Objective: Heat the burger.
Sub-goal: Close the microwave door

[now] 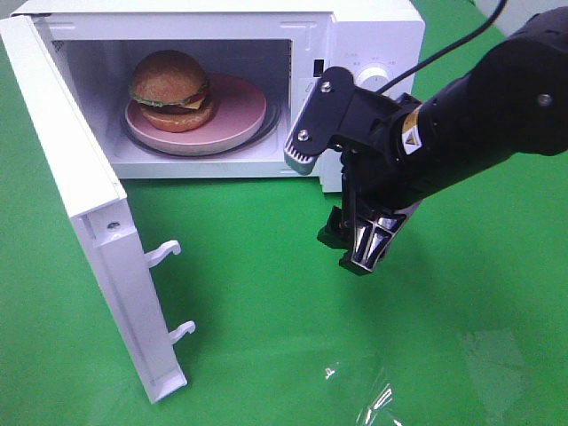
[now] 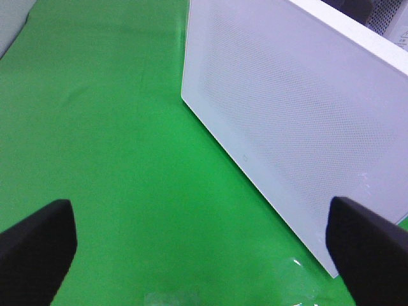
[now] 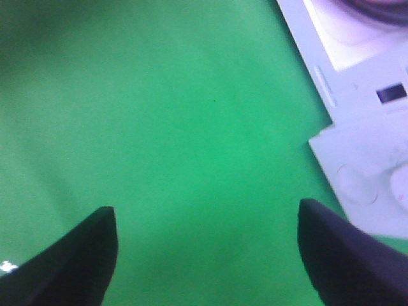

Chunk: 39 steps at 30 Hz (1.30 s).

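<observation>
The burger [image 1: 170, 84] sits on a pink plate [image 1: 247, 114] inside the microwave [image 1: 377, 35]. My right pincer [image 1: 355, 248] hangs released before it; my left pincer [image 2: 204, 255] gapes empty by its door [image 2: 293, 108].

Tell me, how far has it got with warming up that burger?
Done: the burger sits on its pink plate inside the microwave. In hand: nothing is held; the right claw hangs open and empty in front of it, and the left claw is open, facing the door from outside. Left: the door stands wide open, so it needs shutting, then probably the dial turned.
</observation>
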Motion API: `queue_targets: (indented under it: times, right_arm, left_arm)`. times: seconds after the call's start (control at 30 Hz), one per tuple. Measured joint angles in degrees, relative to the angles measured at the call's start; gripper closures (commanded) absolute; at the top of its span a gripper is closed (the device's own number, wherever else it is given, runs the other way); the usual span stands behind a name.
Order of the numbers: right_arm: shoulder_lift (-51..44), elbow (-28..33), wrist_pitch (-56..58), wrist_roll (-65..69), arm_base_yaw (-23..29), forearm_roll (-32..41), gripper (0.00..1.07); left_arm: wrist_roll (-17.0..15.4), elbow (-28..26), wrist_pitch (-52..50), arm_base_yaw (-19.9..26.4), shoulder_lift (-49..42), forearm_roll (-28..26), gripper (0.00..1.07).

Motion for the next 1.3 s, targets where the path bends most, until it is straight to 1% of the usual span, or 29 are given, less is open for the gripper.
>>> queue_targets:
  times: [0.03, 0.07, 0.1, 0.13, 0.17, 0.2, 0.23, 0.27, 0.3, 0.33, 0.37, 0.43, 0.53, 0.57, 0.6, 0.67, 0.7, 0.73, 0.77, 0.8, 0.83, 0.9, 1.0, 1.03, 1.17, 1.2, 1.23, 1.27, 1.3]
  right_arm:
    - [-2.18, 1.03, 2.18, 5.56, 0.00, 0.06, 0.31]
    - [-2.18, 1.03, 2.18, 5.56, 0.00, 0.06, 0.31]
    - [-3.21, 1.55, 3.61, 8.59, 0.00, 0.06, 0.31]
    - [-4.76, 2.18, 6.53, 14.32, 0.00, 0.06, 0.31]
    - [-4.76, 2.18, 6.53, 14.32, 0.00, 0.06, 0.31]
    - [-6.25, 2.29, 9.91, 18.62, 0.00, 0.06, 0.31]
    - [-6.25, 2.29, 9.91, 18.62, 0.00, 0.06, 0.31]
    - [-7.51, 2.41, 13.75, 22.46, 0.00, 0.11, 0.31]
    - [-7.51, 2.41, 13.75, 22.46, 0.00, 0.11, 0.31]
    - [-8.82, 2.41, 18.22, 25.27, 0.00, 0.17, 0.31]
    - [-8.82, 2.41, 18.22, 25.27, 0.00, 0.17, 0.31]
    - [-11.17, 2.41, 23.89, 28.99, 0.00, 0.29, 0.31]
    - [-13.01, 2.52, 27.16, 30.54, 0.00, 0.29, 0.31]
    - [-15.07, 2.58, 30.54, 31.57, 0.00, 0.29, 0.31]
    - [-15.07, 2.58, 30.54, 31.57, 0.00, 0.29, 0.31]
    - [-18.96, 2.58, 34.32, 32.37, 0.00, 0.29, 0.31]
    - [-18.96, 2.58, 34.32, 32.37, 0.00, 0.29, 0.31]
    - [-21.49, 2.69, 36.04, 32.83, 0.00, 0.29, 0.31]
    - [-21.49, 2.69, 36.04, 32.83, 0.00, 0.29, 0.31]
    - [-24.52, 3.27, 36.55, 33.06, 0.00, 0.29, 0.31]
    - [-24.52, 3.27, 36.55, 33.06, 0.00, 0.29, 0.31]
    - [-30.54, 4.64, 36.61, 33.98, 0.00, 0.29, 0.31]
    - [-31.74, 5.16, 36.61, 34.26, 0.00, 0.29, 0.31]
    - [-34.26, 6.36, 36.61, 34.43, 0.00, 0.17, 0.31]
    - [-37.07, 8.54, 36.78, 34.66, -0.29, 0.11, 0.31]
    - [-38.27, 9.91, 36.90, 34.78, -1.95, 0.57, 0.31]
    - [-38.27, 9.91, 36.90, 34.78, -1.95, 0.57, 0.31]
    - [-39.53, 11.57, 37.07, 34.78, -4.47, 0.97, 0.31]
    - [-39.53, 11.57, 37.07, 34.78, -4.47, 0.97, 0.31]
  left_arm:
    - [0.00, 0.00, 0.00, 0.00, 0.00, 0.00, 0.08]
    - [0.00, 0.00, 0.00, 0.00, 0.00, 0.00, 0.08]
    - [0.00, 0.00, 0.00, 0.00, 0.00, 0.00, 0.08]
    - [0.00, 0.00, 0.00, 0.00, 0.00, 0.00, 0.08]
    - [0.00, 0.00, 0.00, 0.00, 0.00, 0.00, 0.08]
    - [0.00, 0.00, 0.00, 0.00, 0.00, 0.00, 0.08]
    - [0.00, 0.00, 0.00, 0.00, 0.00, 0.00, 0.08]
    - [0.00, 0.00, 0.00, 0.00, 0.00, 0.00, 0.08]
    - [0.00, 0.00, 0.00, 0.00, 0.00, 0.00, 0.08]
    - [0.00, 0.00, 0.00, 0.00, 0.00, 0.00, 0.08]
    - [0.00, 0.00, 0.00, 0.00, 0.00, 0.00, 0.08]
    - [0.00, 0.00, 0.00, 0.00, 0.00, 0.00, 0.08]
    - [0.00, 0.00, 0.00, 0.00, 0.00, 0.00, 0.08]
    - [0.00, 0.00, 0.00, 0.00, 0.00, 0.00, 0.08]
    - [0.00, 0.00, 0.00, 0.00, 0.00, 0.00, 0.08]
    - [0.00, 0.00, 0.00, 0.00, 0.00, 0.00, 0.08]
    - [0.00, 0.00, 0.00, 0.00, 0.00, 0.00, 0.08]
    - [0.00, 0.00, 0.00, 0.00, 0.00, 0.00, 0.08]
    - [0.00, 0.00, 0.00, 0.00, 0.00, 0.00, 0.08]
    - [0.00, 0.00, 0.00, 0.00, 0.00, 0.00, 0.08]
    - [0.00, 0.00, 0.00, 0.00, 0.00, 0.00, 0.08]
    - [0.00, 0.00, 0.00, 0.00, 0.00, 0.00, 0.08]
    - [0.00, 0.00, 0.00, 0.00, 0.00, 0.00, 0.08]
    - [0.00, 0.00, 0.00, 0.00, 0.00, 0.00, 0.08]
    - [0.00, 0.00, 0.00, 0.00, 0.00, 0.00, 0.08]
    - [0.00, 0.00, 0.00, 0.00, 0.00, 0.00, 0.08]
    - [0.00, 0.00, 0.00, 0.00, 0.00, 0.00, 0.08]
    - [0.00, 0.00, 0.00, 0.00, 0.00, 0.00, 0.08]
    - [0.00, 0.00, 0.00, 0.00, 0.00, 0.00, 0.08]
